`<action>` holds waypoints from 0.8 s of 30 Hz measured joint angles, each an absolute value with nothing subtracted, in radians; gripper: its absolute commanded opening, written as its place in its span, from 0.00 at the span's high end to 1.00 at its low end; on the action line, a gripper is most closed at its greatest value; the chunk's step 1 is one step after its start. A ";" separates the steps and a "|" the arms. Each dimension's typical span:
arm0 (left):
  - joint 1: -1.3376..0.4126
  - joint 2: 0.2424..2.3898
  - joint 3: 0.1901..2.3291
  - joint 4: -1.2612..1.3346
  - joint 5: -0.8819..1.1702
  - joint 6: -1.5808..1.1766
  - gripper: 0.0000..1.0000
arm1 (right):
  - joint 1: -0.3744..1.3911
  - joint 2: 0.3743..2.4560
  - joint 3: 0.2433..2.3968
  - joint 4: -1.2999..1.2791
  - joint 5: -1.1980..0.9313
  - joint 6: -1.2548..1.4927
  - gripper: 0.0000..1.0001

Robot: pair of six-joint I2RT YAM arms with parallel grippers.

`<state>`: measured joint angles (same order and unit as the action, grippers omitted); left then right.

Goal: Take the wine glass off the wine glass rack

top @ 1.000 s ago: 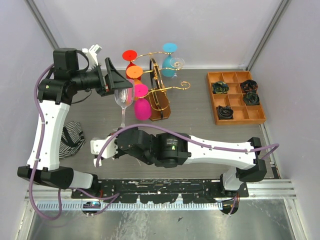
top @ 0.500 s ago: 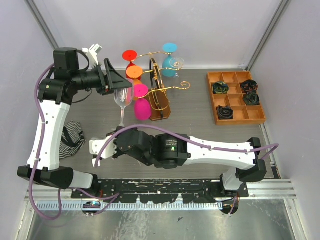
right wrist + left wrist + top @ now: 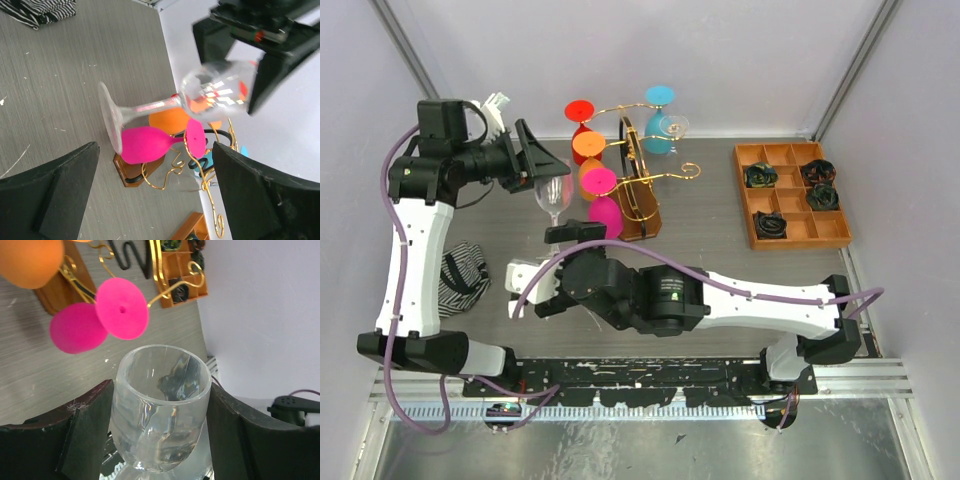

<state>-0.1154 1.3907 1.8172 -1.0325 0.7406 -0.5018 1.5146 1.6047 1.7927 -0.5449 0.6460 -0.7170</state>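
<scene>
A clear wine glass is held by its bowl to the left of the wine glass rack, apart from the gold wire. My left gripper is shut on the bowl, one dark pad against each side. The stem and foot point down toward my right gripper, which is open and touches nothing. Red, orange, pink and blue glasses still hang on the rack, whose wooden base stands on the table.
An orange-brown compartment tray with black items sits at the right. A striped cloth lies at the left by the left arm. The right arm stretches across the front of the table. Grey walls close the back and sides.
My right gripper has opened and let go of the glass near its foot. The left gripper has closed on the bowl and drawn the glass slightly left, away from the rack.
</scene>
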 measured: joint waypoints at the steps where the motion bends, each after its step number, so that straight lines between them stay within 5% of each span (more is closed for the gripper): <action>1: -0.101 1.394 1.821 -1.047 0.731 -0.492 0.28 | 1.515 1.593 1.787 -0.546 0.650 -0.709 0.00; 12: -0.026 1.435 1.841 -1.071 0.363 -0.376 0.26 | 1.488 1.277 1.668 -0.520 0.783 -0.622 0.00; 24: -0.026 1.437 1.460 -0.572 -0.014 -0.373 0.25 | 1.404 1.011 1.534 -0.439 0.837 -0.551 0.00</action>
<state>-0.0261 1.4368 1.4597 -0.5720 -0.0135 -0.3733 1.4044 1.0111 1.5337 -0.4393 0.8368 -0.5510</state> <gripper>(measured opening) 0.767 0.999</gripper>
